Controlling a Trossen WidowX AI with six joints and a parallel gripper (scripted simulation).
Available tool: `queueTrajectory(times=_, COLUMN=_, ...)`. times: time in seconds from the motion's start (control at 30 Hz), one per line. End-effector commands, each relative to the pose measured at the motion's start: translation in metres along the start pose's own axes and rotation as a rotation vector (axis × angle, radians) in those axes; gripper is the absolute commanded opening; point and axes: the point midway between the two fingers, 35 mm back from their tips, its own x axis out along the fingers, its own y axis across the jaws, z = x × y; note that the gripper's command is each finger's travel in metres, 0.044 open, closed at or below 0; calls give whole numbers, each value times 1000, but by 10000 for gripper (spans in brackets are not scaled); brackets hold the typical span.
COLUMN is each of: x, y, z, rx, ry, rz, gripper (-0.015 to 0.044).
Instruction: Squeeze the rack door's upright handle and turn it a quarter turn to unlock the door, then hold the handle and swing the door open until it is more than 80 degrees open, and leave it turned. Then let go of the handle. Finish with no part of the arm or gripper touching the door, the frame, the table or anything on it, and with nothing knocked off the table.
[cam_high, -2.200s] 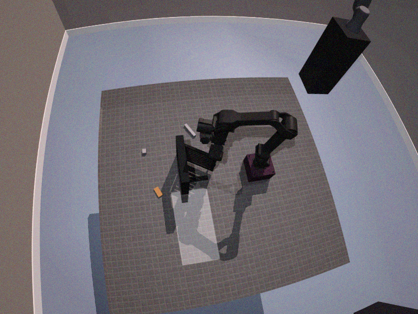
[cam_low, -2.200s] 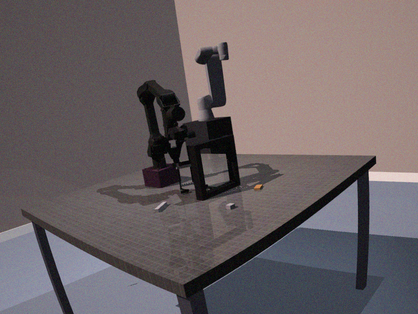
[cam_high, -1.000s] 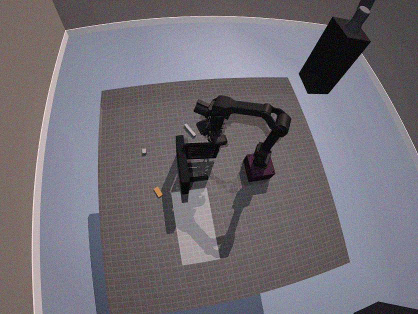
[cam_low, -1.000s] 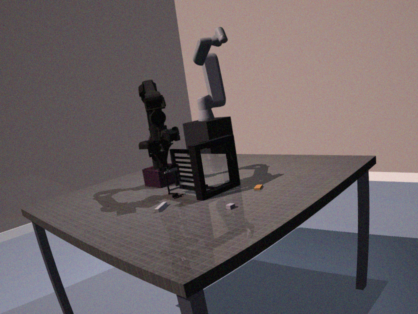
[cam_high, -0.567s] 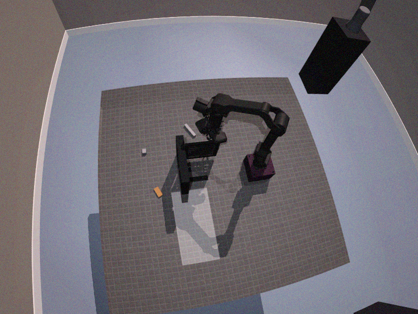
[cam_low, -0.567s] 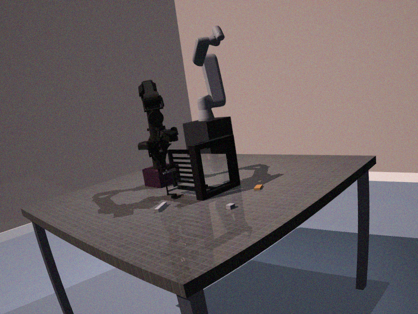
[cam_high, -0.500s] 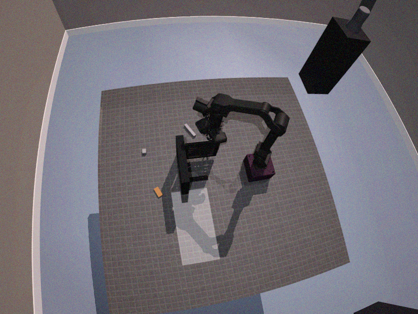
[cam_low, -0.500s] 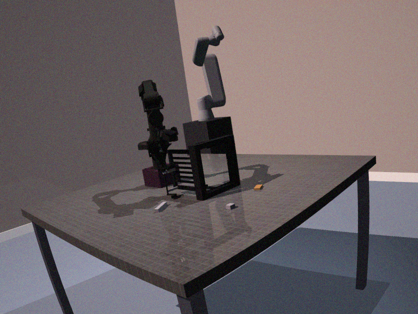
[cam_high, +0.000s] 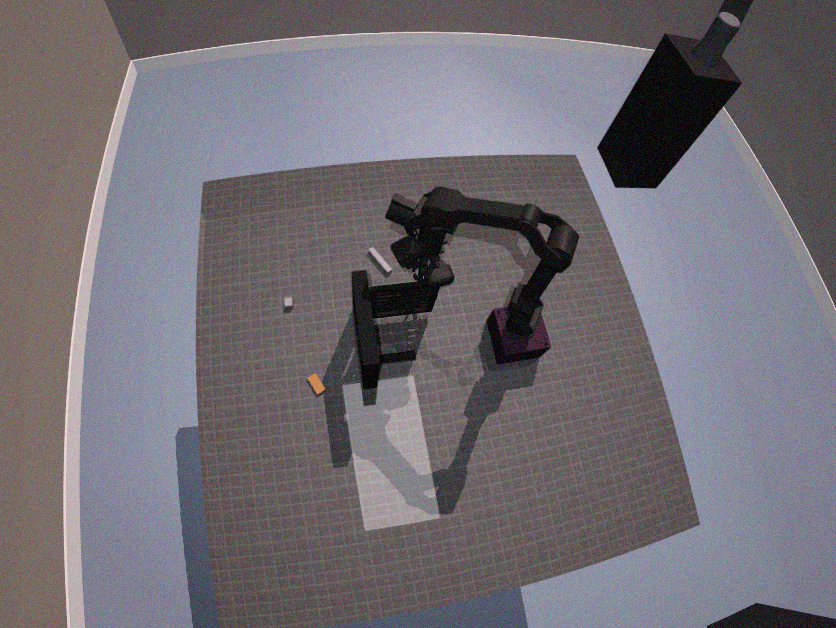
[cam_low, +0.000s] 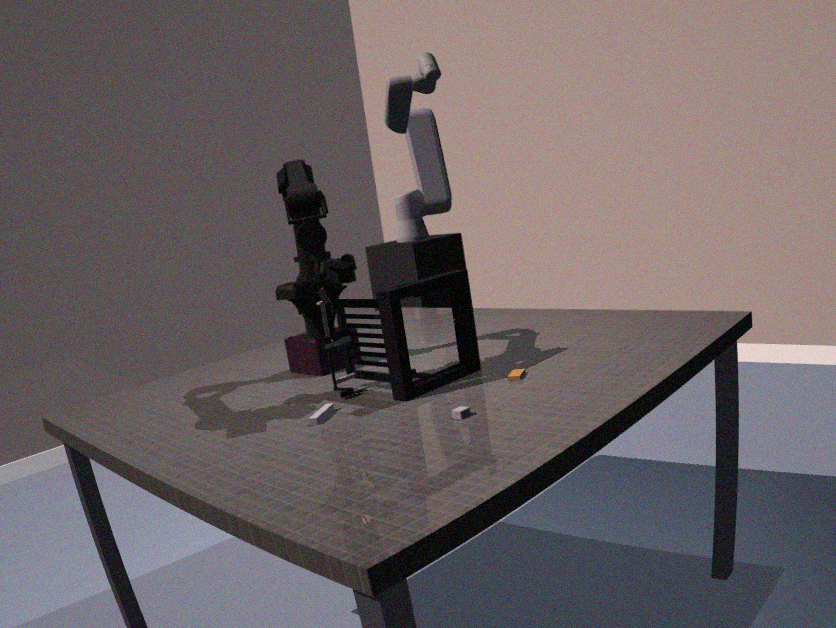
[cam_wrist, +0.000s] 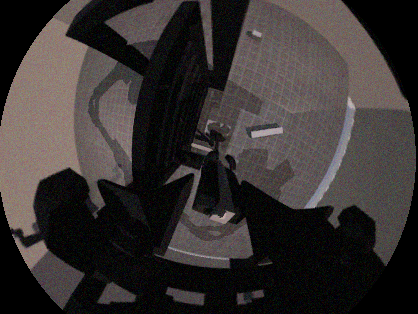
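The wrist view shows the gripper (cam_high: 427, 264) (cam_low: 329, 323) (cam_wrist: 217, 181) open, its fingers parted on either side of the dark upright handle (cam_wrist: 214, 185); whether either finger touches it, I cannot tell. The handle stands by the free edge of the slatted door (cam_high: 403, 299) (cam_low: 365, 337) (cam_wrist: 167, 100) (in the other two views it is lost among dark parts). That door stands swung well out from the black frame (cam_high: 364, 324) (cam_low: 395, 351) (cam_wrist: 230, 40), on the side of the arm's purple base (cam_high: 503, 351) (cam_low: 300, 354).

On the table (cam_high: 270, 473) (cam_low: 236, 466), a white bar (cam_high: 379, 260) (cam_low: 321, 412) (cam_wrist: 266, 131) lies near the frame's door-hinge end. A small pale block (cam_high: 287, 303) (cam_low: 460, 412) (cam_wrist: 256, 34) and an orange block (cam_high: 316, 383) (cam_low: 516, 373) lie apart from each other, on the frame's far side from the base (the orange one nearer the frame's other end).
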Motion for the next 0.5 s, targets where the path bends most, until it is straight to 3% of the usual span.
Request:
queueTrajectory(times=0.0, x=-3, y=0, z=0, rx=-6, ry=-1, rz=3, gripper=289)
queueTrajectory(times=0.47, x=-21, y=-1, z=2, rx=-5, ry=-2, rz=3, gripper=289)
